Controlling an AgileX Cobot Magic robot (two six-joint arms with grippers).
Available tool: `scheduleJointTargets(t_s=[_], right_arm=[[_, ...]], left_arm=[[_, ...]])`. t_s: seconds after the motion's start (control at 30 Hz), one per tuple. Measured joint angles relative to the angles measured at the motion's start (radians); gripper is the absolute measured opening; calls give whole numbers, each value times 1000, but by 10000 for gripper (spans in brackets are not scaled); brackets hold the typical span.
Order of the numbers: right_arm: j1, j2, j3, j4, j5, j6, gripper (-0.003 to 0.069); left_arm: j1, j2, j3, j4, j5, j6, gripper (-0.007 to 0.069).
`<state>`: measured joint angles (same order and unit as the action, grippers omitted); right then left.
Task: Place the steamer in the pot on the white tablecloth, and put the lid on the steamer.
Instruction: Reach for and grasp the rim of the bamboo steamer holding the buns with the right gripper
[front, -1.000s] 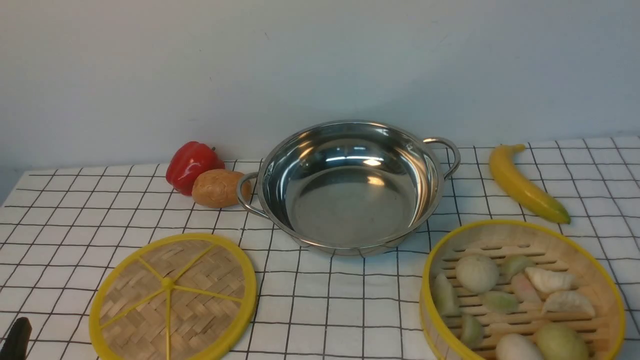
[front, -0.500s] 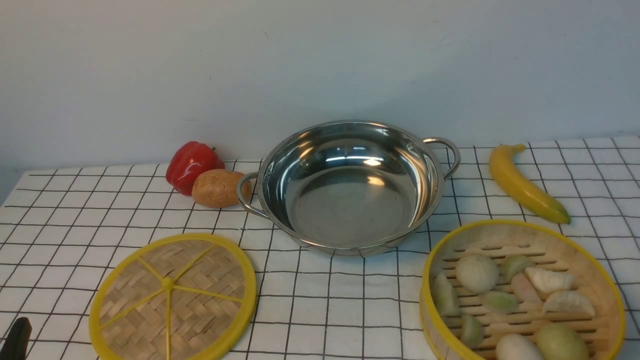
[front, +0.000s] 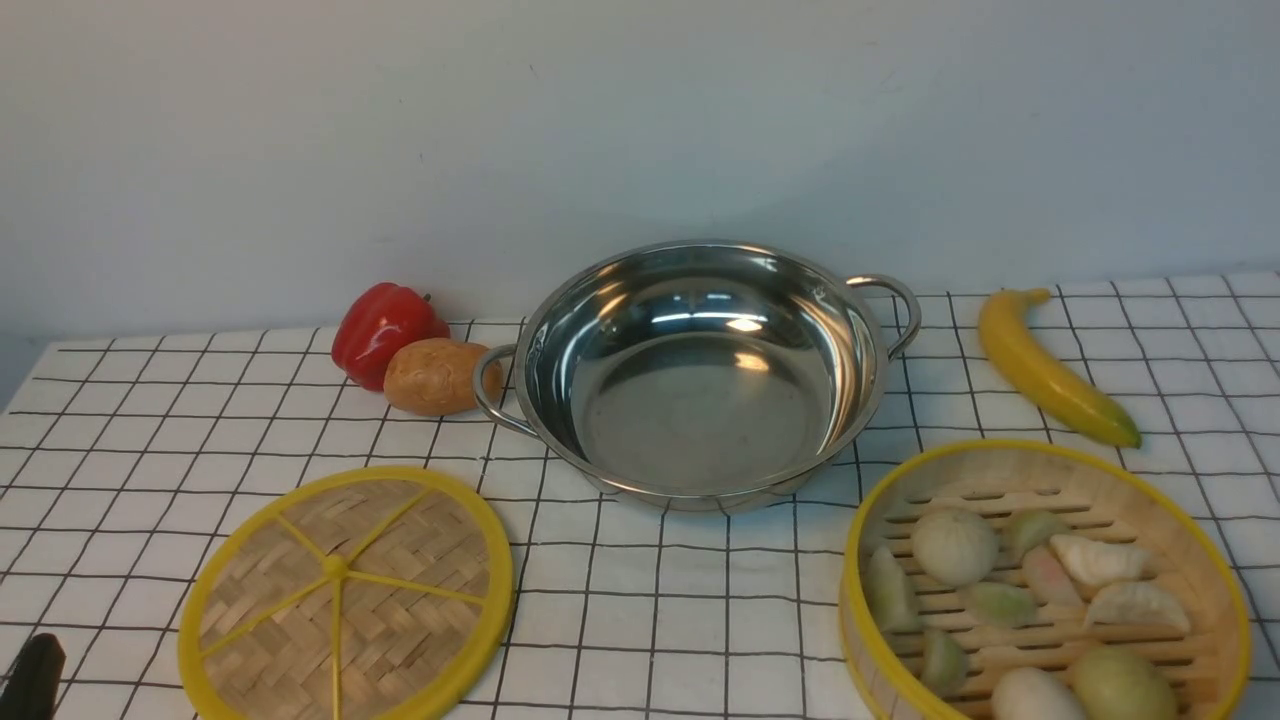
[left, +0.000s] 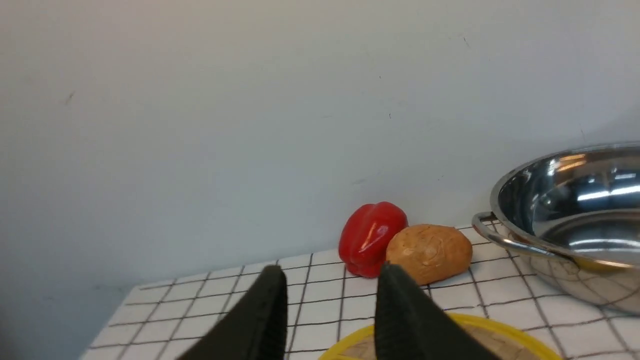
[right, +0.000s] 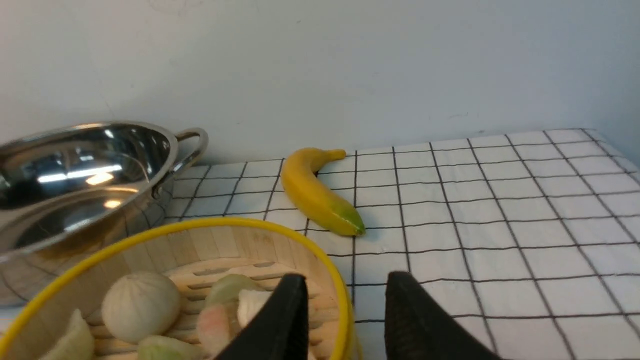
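Released and empty at left pincer (left: 330, 272) near lid (front: 345, 595); released too at right pincer (right: 346, 277), steamer (right: 200, 245) rim beyond tips.

Bright, even light — glare streaks inside the pot (front: 700, 370), soft shadows.

The left gripper (left: 330, 270) has its two dark fingers parted, with nothing between them, over the tablecloth (left: 500, 287). Under the fingers a yellow-rimmed arc of the lid (left: 510, 345) shows, mostly hidden. Farther off, by the wall (left: 250, 125), a red pepper (left: 371, 238) sits just beside a potato (left: 429, 252), perhaps touching it. The pot (left: 540, 200) stands near the potato, one loop handle turned toward it.
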<state>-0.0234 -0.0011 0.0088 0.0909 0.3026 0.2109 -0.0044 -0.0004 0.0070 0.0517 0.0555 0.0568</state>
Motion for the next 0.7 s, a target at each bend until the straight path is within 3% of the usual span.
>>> scheduleJointTargets(t_s=[0.07,0.23,0.33,0.7], right_arm=[[0,0,0,60,-11,32,240],[0,0,0,368,-24,175,240],[0,0,0,465,-29,193,240],[0,0,0,554,-74,200,240]], left_arm=[[0,0,0,-41,0,-45,243],[0,0,0,-250,0,-282,243],[0,0,0,-293,0,-340,243],[0,0,0,-210,-2,-352,243]])
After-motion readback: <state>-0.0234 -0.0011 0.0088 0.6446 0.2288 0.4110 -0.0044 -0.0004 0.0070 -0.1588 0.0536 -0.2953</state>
